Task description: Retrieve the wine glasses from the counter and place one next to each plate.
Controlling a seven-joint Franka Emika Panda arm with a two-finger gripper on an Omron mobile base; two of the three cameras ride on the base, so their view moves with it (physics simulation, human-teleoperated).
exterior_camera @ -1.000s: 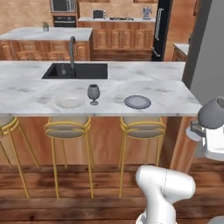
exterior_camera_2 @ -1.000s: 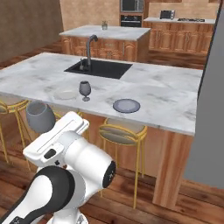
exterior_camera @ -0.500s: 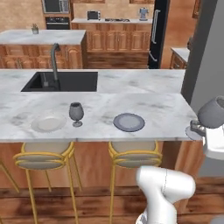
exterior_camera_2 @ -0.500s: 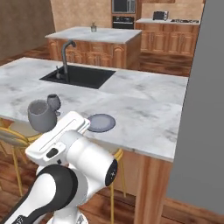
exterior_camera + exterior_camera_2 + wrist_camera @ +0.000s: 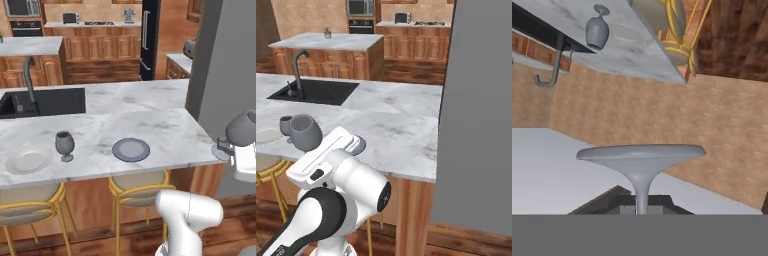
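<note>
Clamped shut on the thin stem of a wine glass (image 5: 641,160), our claw (image 5: 642,210) carries that glass tilted, its flat round foot spread across the middle of the hand view. From the left base camera we see the carried glass at the right edge, a grey translucent bowl above the white hand, off the right end of the bar top (image 5: 165,130). From the right base camera its rounded smoky bowl sits just above our white arm, in front of the bar top's near left part.

We see the bar top as white marble with soft grey veins, its edge square, standing over reddish-brown wood. On it the second wine glass (image 5: 64,145) stands upright, dark grey and translucent, with a wide bowl, a short stem and a round foot. Just left of it lies the white plate (image 5: 28,159), round, shallow and pale against the marble. To the right of that glass, apart from it, lies the blue-grey plate (image 5: 131,149), round with a raised rim; both plates are bare.

Farther back on the left a black rectangular sink (image 5: 47,101) is set into the marble, with a dark curved faucet (image 5: 29,76) rising beside it. Yellow metal-framed stools (image 5: 134,192) with round tan seats stand under the near edge.
</note>
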